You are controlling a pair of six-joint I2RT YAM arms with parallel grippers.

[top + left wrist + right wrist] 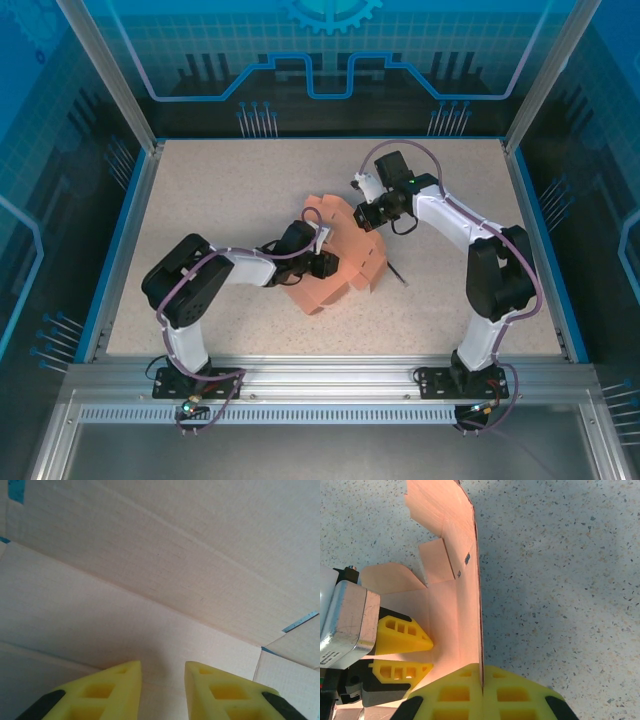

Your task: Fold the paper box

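The salmon-pink paper box (318,292) lies partly folded in the middle of the table, with flaps spread around it. My right gripper (363,214) is shut on the top edge of one upright panel (462,580) of the box; in the right wrist view its jaws (482,674) meet on that thin edge. My left gripper (327,258) sits inside the box against its floor. Its yellow fingers (405,637) stand apart next to the upright panel, with nothing between them. In the left wrist view the left gripper (162,672) faces cardboard panels (150,580) and their creases at close range.
A thin dark stick (398,272) lies on the speckled tabletop (220,190) just right of the box. Blue rails edge the table, and the arm bases stand at the near edge. Bare table stretches to the left, back and right of the box.
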